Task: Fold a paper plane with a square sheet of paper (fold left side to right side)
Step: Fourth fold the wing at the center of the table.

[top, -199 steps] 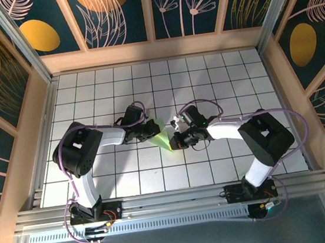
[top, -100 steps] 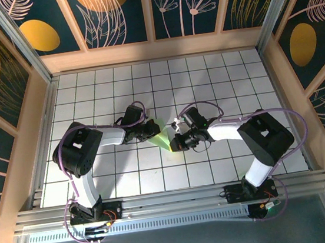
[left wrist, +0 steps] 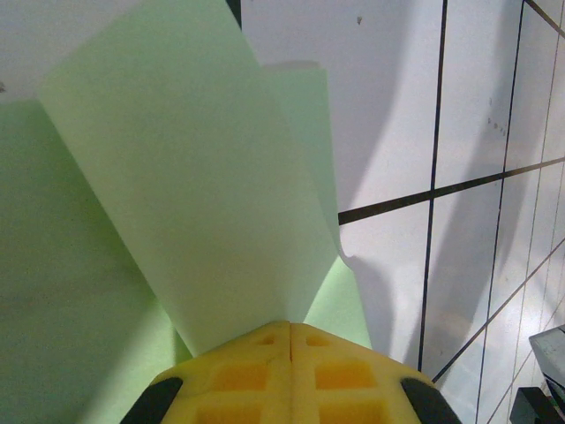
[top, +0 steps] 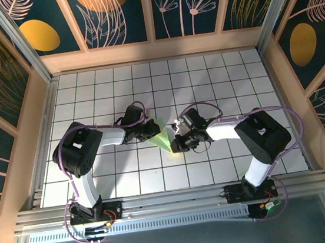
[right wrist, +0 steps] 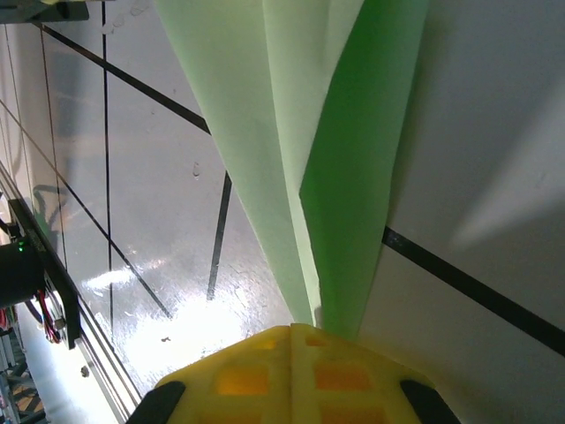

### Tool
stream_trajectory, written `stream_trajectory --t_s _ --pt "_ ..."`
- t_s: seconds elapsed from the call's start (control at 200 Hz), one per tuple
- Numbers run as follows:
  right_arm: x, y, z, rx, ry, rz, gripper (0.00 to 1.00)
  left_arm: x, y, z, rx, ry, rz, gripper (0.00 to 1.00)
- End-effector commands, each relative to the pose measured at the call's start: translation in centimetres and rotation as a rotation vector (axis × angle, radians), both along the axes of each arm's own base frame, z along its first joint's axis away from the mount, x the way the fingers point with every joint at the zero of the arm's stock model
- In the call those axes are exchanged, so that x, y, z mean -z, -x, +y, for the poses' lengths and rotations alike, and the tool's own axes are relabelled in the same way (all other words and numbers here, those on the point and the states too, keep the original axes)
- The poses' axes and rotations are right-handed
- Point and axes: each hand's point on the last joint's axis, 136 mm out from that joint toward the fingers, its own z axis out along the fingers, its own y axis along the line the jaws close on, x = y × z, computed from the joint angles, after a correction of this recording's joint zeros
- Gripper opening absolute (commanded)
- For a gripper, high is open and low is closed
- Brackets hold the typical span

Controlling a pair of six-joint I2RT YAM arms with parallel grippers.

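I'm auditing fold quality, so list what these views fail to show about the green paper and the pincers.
1. Top view: paper plane too small to read creases; left pincer and right pincer cover its ends.
2. Left wrist view: paper runs off the top and left edges; yellow fingertips hide the pinched edge.
3. Right wrist view: paper runs off the top edge; yellow fingertips hide its narrow end.
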Motion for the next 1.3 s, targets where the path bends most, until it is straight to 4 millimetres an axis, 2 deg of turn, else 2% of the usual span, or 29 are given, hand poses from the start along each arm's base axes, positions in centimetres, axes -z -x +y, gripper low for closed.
stream_trajectory --t_s 0.0,0.586,0.961,1.156,1.296 --pt "1.2 0.2 -0.8 0.011 0.051 0.022 0.0 2.9 1.4 1.9 -0.018 -0.109 0.063 0.0" --pt "1.7 0.9 -1.3 0.005 0.076 0.046 0.0 3.1 1.5 2.0 -0.021 -0.114 0.064 0.0" --pt "2.5 2.7 -2.4 0.0 0.1 0.101 0.0 2.9 1.1 2.3 -0.046 -0.124 0.053 0.0" --pt "0.6 3.2 -2.1 -0.029 0.05 0.095 0.0 2.9 1.1 2.2 -0.046 -0.122 0.055 0.0" --pt "-2.8 2.3 -1.3 -0.044 -0.047 0.04 0.0 2.7 1.1 2.2 -0.045 -0.121 0.051 0.0"
